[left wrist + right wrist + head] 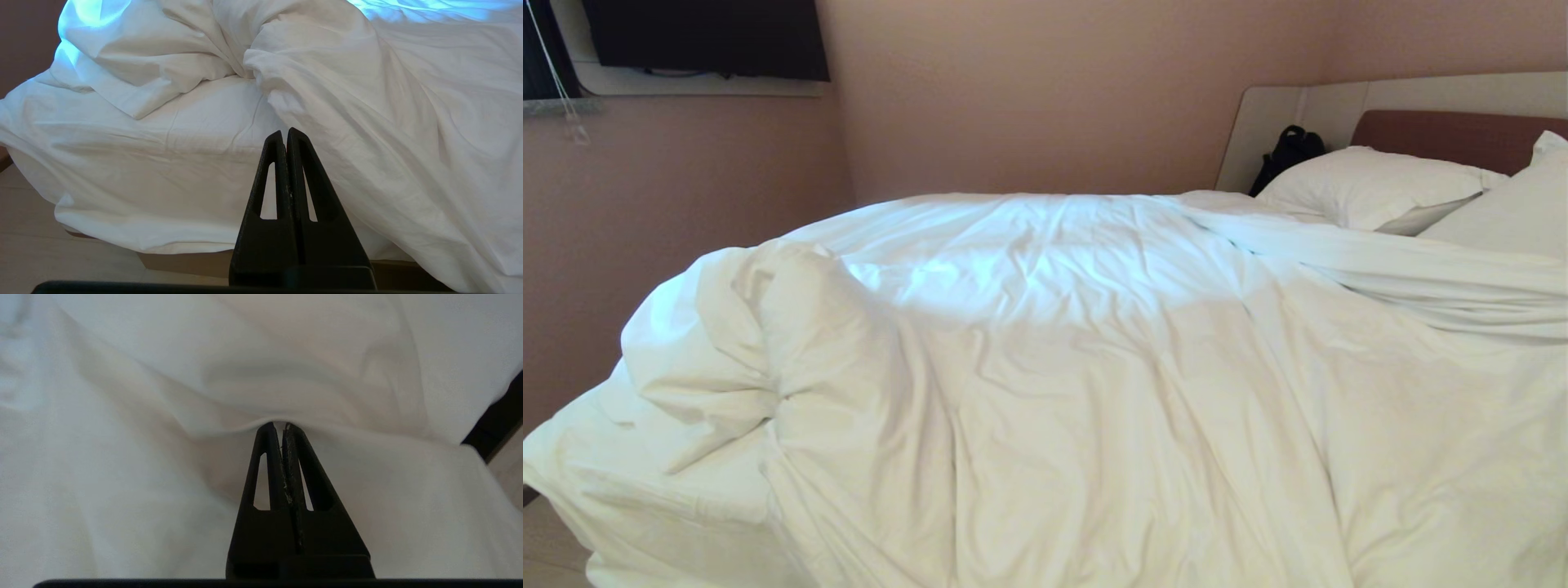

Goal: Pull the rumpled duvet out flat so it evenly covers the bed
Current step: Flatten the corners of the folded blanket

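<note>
Two grippers pressed together, only the right one holding the duvet

Your right gripper [278, 424] has its jaws closed, tips pinching a fold of the duvet [1094, 367] with the cloth drawn taut from them; your left gripper [284, 132] is shut too, parked short of the mattress sheet [196, 118]. The duvet is bunched at the bed [184, 263] corner on your left, baring the sheet there. Drag with closed tips and you'll likely only shove the fold, or slip off it; part the jaws before you bite
</note>
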Motion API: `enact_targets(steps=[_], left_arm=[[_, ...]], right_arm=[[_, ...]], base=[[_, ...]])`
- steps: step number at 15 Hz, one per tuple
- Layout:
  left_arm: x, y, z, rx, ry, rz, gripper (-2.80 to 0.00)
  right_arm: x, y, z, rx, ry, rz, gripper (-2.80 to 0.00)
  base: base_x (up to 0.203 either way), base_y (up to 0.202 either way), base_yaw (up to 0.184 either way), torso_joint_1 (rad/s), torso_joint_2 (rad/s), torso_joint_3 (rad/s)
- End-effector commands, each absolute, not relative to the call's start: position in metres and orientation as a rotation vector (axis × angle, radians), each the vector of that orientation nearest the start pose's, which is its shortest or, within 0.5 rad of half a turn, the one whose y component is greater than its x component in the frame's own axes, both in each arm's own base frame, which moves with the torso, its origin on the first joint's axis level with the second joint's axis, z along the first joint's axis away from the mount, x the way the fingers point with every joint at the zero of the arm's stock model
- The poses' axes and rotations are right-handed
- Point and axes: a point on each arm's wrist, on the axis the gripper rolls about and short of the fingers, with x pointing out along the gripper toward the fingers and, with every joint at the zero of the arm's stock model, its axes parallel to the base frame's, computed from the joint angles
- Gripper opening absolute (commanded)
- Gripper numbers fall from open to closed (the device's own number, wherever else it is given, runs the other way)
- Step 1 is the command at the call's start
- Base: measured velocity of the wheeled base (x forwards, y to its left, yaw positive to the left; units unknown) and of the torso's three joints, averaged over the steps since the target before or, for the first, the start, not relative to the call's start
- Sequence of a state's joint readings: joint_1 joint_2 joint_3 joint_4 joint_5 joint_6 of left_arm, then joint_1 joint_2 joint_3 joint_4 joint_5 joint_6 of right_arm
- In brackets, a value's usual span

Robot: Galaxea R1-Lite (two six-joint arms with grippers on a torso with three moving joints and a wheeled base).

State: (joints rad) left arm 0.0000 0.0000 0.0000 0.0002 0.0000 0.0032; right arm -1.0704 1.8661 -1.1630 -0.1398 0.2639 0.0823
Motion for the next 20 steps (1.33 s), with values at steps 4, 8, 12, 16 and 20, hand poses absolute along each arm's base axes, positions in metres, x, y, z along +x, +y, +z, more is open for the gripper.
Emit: enact_targets(steps=[4,8,12,16,20], left_arm=[[-0.023,0.0,0.075,0.003,0.0,0.0,-2.8],[-0.023,0.0,0.075,0.004,0.0,0.0,-2.8],[-0.023,0.0,0.075,0.003,0.0,0.0,-2.8],[-0.023,0.0,0.075,0.003,0.0,0.0,-2.8],[-0.023,0.0,0.075,0.003,0.0,0.0,-2.8]], right_arm=[[0.185,-0.32,0.222,0.402,0.334,-0.74,-2.8],[0.199,-0.335,0.255,0.504,0.304,-0.713,-2.8],[0.216,-0.357,0.222,0.788,0.458,-0.719,-2.8],[0.224,-0.36,0.202,1.002,0.512,-0.619,0.0],[0.224,-0.357,0.209,1.06,0.481,-0.547,0.0]], base=[[0.0,0.0,0.0,0.0,0.0,0.0],[0.0,0.0,0.0,0.0,0.0,0.0],[0.0,0.0,0.0,0.0,0.0,0.0],[0.0,0.0,0.0,0.0,0.0,0.0],[0.0,0.0,0.0,0.0,0.0,0.0]])
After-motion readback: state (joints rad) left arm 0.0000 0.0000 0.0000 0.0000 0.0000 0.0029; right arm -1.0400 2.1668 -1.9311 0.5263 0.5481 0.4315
